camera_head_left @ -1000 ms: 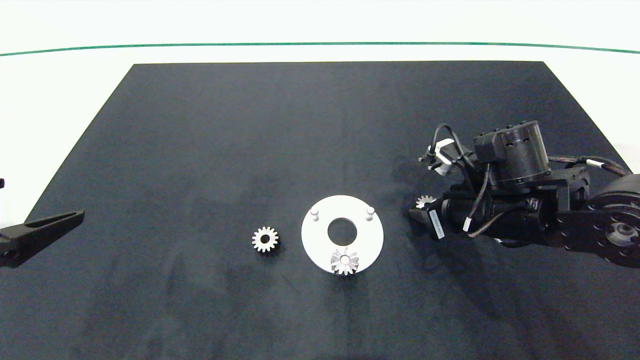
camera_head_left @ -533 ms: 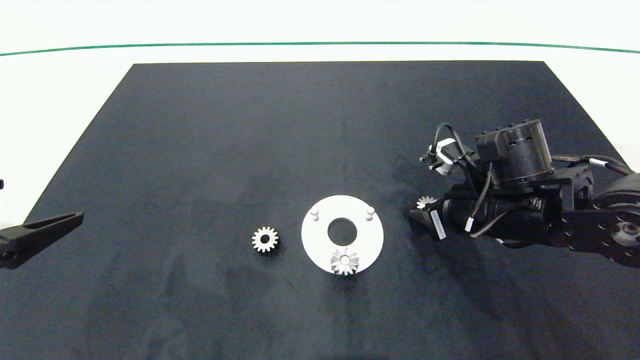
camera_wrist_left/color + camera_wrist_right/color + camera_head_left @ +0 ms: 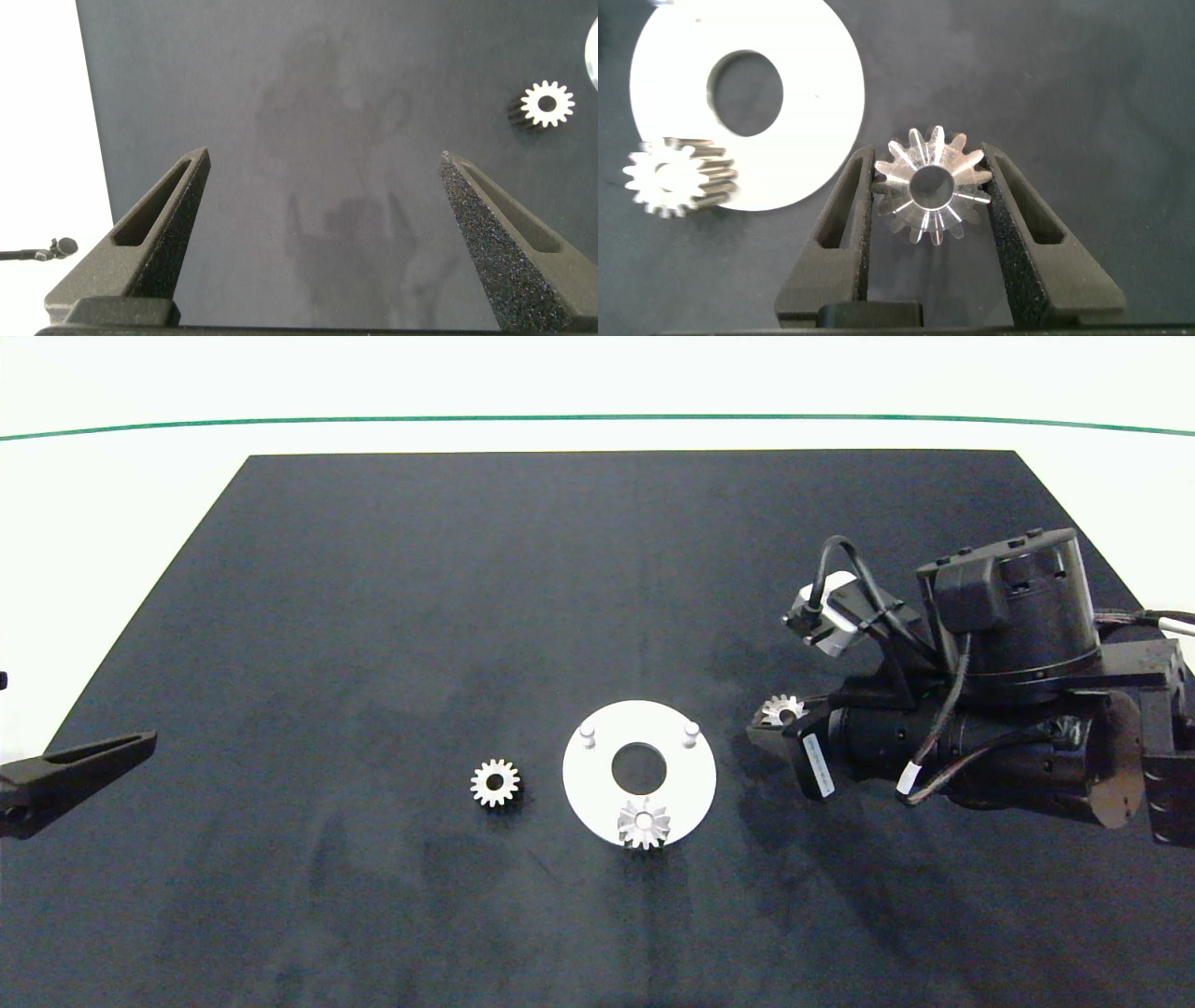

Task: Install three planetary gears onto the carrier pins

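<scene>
Left to right: my left gripper [image 3: 322, 177] idles spread at the mat's edge; one gear [image 3: 494, 783] lies loose; one gear [image 3: 644, 824] sits pinned on the carrier disc [image 3: 597, 784]; my right gripper [image 3: 929, 191] pinches the third [image 3: 929, 185], two pins [image 3: 587, 735] remaining

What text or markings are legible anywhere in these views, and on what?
No text can be read in any view.
White label on the right arm, just behind the right end effector: dark print, too small to read.
White tag on a cable of the same arm: nothing legible.
Gears, white disc, black mat, left end effector: no markings seen.
</scene>
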Controlling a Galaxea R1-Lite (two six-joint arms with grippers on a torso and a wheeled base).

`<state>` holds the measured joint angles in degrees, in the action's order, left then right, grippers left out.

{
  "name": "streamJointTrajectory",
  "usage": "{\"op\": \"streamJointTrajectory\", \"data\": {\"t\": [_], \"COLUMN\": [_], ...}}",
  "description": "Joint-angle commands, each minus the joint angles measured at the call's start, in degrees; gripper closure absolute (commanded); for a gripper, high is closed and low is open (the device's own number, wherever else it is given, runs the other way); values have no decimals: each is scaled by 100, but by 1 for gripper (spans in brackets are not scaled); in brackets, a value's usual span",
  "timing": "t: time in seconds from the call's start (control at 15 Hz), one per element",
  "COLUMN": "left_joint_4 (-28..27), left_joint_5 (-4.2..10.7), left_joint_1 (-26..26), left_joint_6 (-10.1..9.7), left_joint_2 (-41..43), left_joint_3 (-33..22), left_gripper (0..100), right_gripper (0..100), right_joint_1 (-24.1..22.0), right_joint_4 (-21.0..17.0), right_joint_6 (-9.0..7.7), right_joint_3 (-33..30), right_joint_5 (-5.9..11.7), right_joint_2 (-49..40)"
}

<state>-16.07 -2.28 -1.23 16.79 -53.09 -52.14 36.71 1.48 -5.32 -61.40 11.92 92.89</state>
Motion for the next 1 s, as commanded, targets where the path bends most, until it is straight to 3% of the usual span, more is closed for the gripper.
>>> {"op": "streamJointTrajectory", "data": {"t": [0.07, 0.27, 0.4, 1.0], "left_joint_4": [-2, -2, -2, -2], "left_joint_5": [8, 8, 8, 17], "left_joint_1": [9, 18, 18, 18], "left_joint_6": [9, 9, 9, 18], "left_joint_2": [-8, -8, -8, -8], "left_joint_3": [-7, -16, -16, -7], "left_gripper": [0, 0, 0, 0], "right_gripper": [100, 100, 100, 100], "right_joint_1": [451, 715, 794, 689], "right_joint_4": [257, 652, 687, 626], "right_joint_6": [-49, -136, -198, -198], "right_joint_3": [-135, -267, -407, -618], "right_joint_5": [258, 284, 276, 276], "right_joint_2": [423, 880, 1012, 941]}}
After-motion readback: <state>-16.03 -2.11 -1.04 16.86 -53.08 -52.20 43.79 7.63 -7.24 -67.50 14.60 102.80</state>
